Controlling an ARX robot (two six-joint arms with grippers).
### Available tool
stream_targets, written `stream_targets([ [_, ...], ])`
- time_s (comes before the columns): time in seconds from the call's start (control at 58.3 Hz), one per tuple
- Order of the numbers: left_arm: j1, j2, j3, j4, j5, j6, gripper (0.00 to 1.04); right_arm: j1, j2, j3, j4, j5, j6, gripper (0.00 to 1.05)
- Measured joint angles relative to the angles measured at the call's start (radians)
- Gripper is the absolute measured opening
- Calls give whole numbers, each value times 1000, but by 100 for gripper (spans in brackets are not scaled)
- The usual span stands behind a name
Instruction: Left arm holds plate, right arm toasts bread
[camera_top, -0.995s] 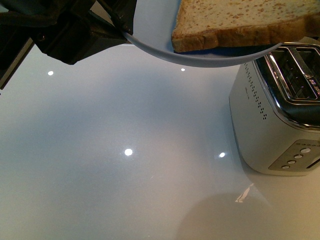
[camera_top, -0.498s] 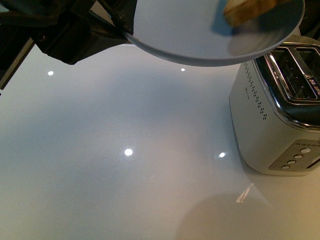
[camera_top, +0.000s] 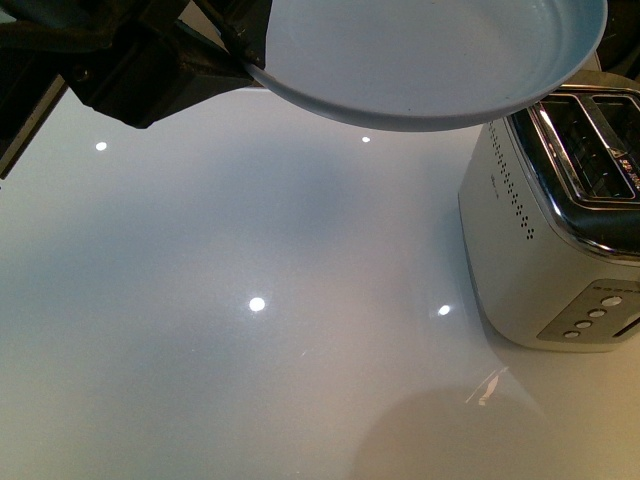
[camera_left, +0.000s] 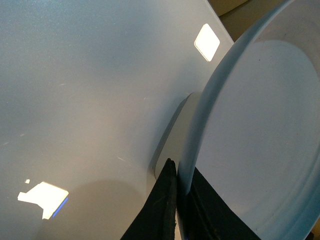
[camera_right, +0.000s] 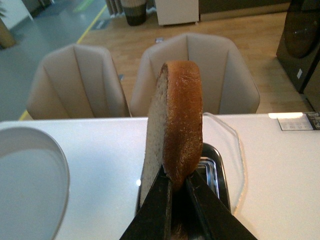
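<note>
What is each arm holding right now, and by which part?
Left gripper: the round pale blue-white glossy plate, jaws pinching its rim. Right gripper: the thick brown-crusted bread slice, jaws gripping the end opposite its rounded top.

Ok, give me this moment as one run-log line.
left arm: jaws shut on plate rim | plate: empty, held above table | right arm: jaws shut on bread, upright over toaster
</note>
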Motion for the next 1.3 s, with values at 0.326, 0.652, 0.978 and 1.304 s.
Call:
stream_targets([
  [0.326,0,0,0,0,0,0,3,23,85,-70,53,14,-140,3],
  [0.652,0,0,0,0,0,0,3,49,183,-84,109,48,-183,3],
  [0.978,0,0,0,0,0,0,3,93,316,-84,146,115,-211,3],
  [1.304,0,0,0,0,0,0,3,129,449,-86,220,144,-210,8],
])
